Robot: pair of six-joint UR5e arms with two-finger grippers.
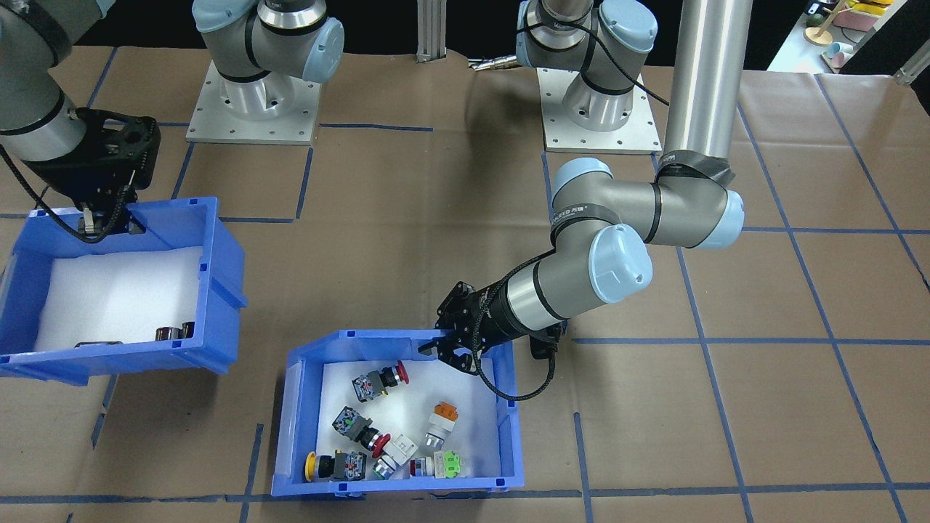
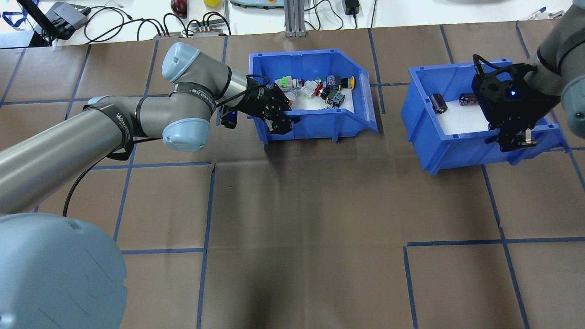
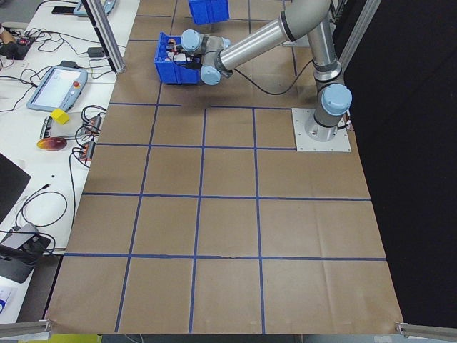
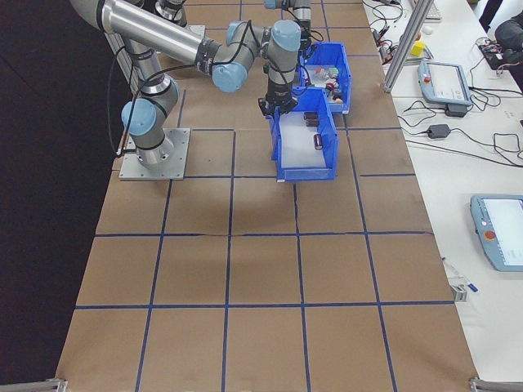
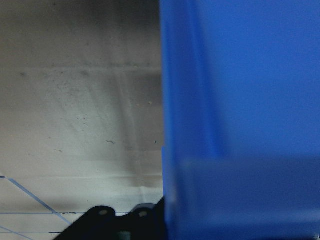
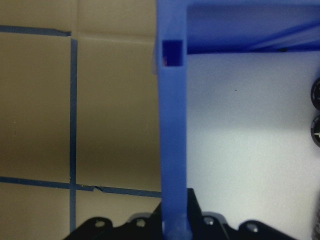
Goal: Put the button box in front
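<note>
Covering the whole table [image 2: 297,205] is brown paper marked into squares by blue tape, and on its far side from the robot sit two blue plastic open-top bins with white liners. The button box [image 2: 320,119], the bin holding red, yellow, orange and green push-button switches [image 1: 396,432], lies left of the table's middle line in the overhead view, and it looks flat on the paper rather than lifted. Its long axis runs across the table, with the sloped cut-out end pointing toward the robot's right, at the other blue bin [image 2: 450,146] that holds only a few dark cylinders [image 2: 438,103]. The left gripper [image 2: 281,119] straddles the button box's near-left corner, its jaws wide open at the wall, so the grasp is not made. The right gripper [image 2: 515,139] pinches the near wall of the other bin, which is held up off the table. As a judgement, the task is at an early stage: the box is not gripped and remains to be brought across to the front.
</note>
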